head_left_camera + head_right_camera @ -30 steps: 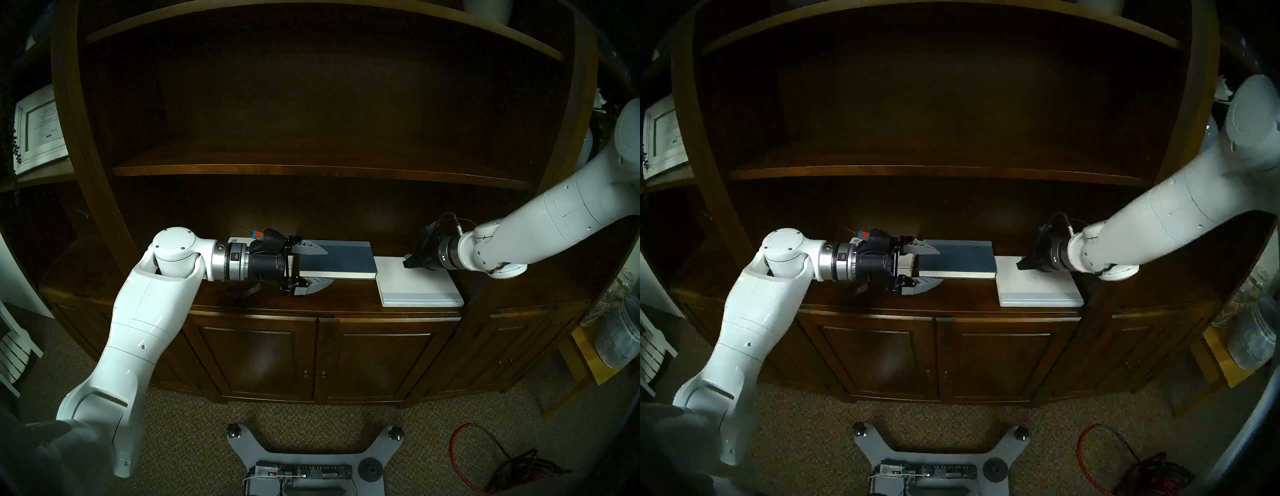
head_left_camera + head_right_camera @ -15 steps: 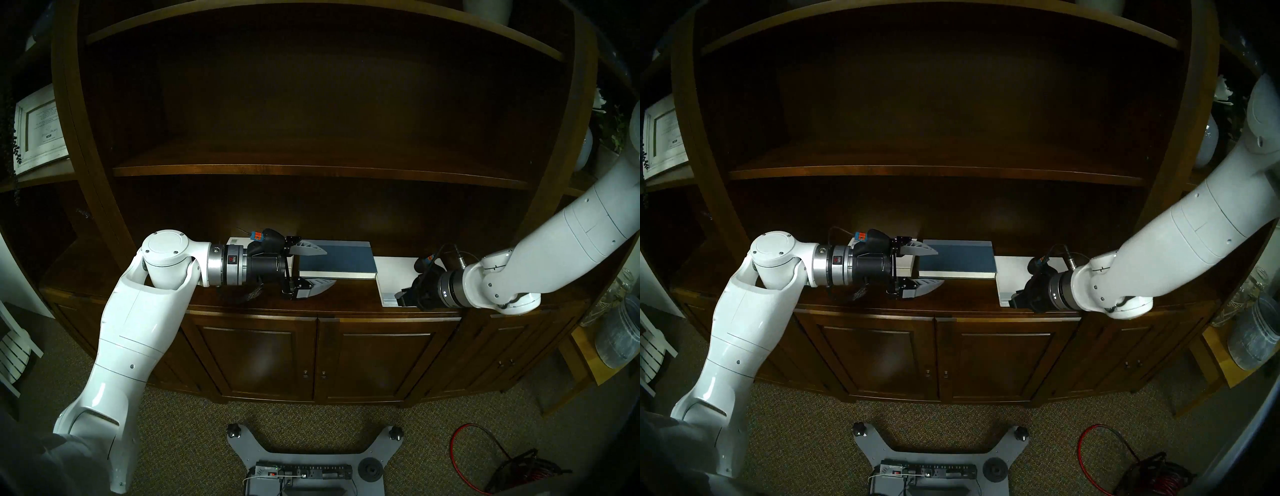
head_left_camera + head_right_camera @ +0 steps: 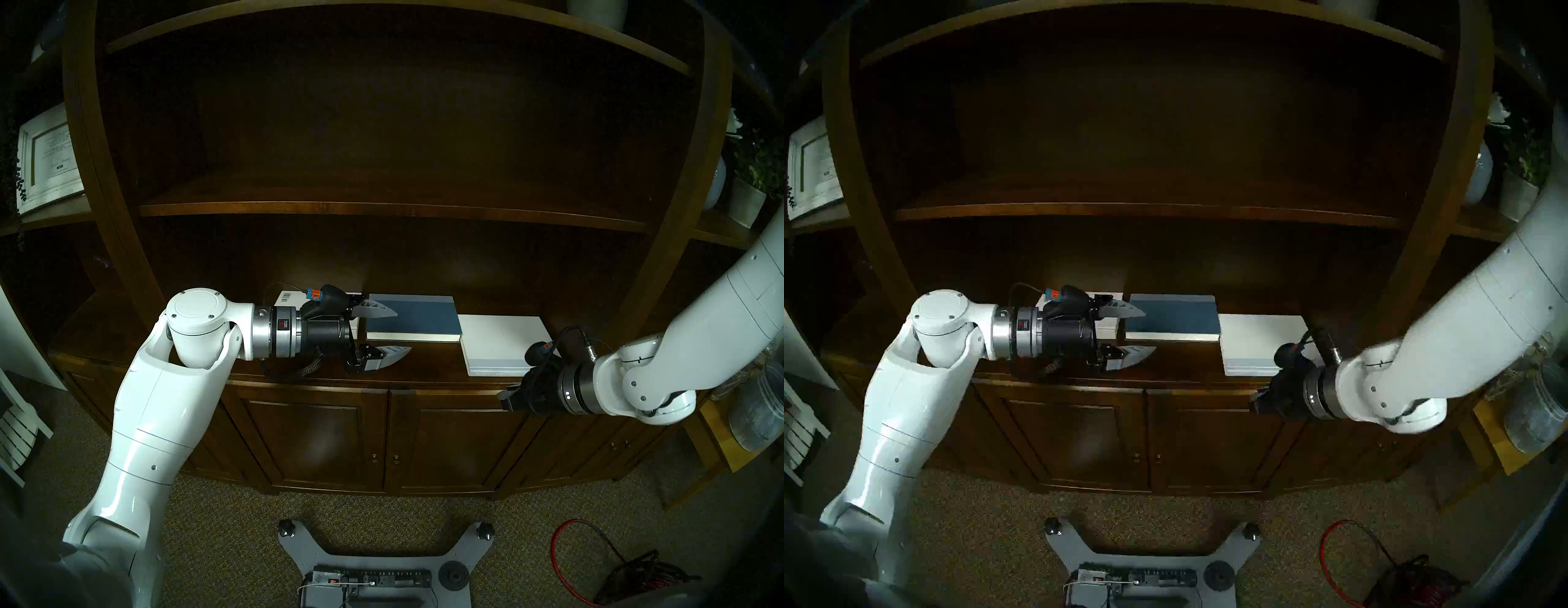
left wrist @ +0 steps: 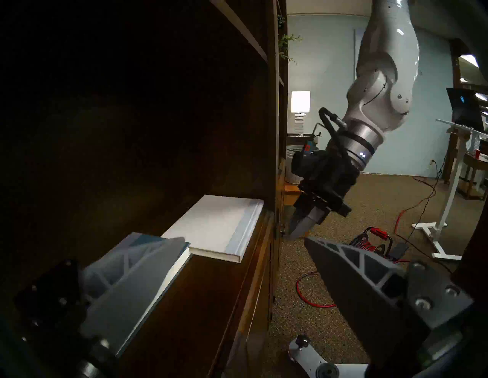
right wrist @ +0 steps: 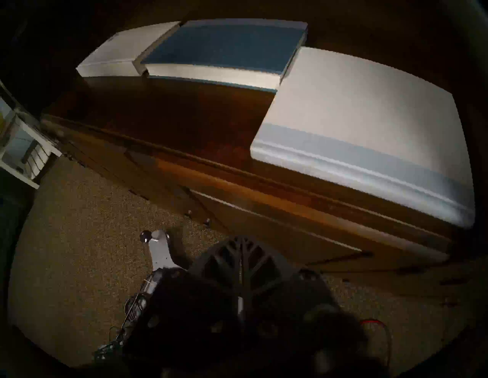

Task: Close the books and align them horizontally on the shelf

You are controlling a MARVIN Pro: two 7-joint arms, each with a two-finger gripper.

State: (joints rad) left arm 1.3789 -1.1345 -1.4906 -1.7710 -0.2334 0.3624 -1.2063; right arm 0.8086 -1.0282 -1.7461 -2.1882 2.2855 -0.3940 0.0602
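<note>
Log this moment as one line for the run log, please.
books: all three shut, flat on shelf | left gripper: jaws open, empty, by blue book | right gripper: jaws shut, empty, off shelf front

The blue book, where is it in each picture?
Head left: blue book at centre, on the shelf.
Head right: centre.
Left wrist: lower left, behind a finger.
Right wrist: top middle.
Shared landmark: the large white book touching its right end.

Home office: bookcase (image 3: pixel 394 208), lamp (image 4: pixel 300 101), carpet (image 3: pixel 220 547).
</note>
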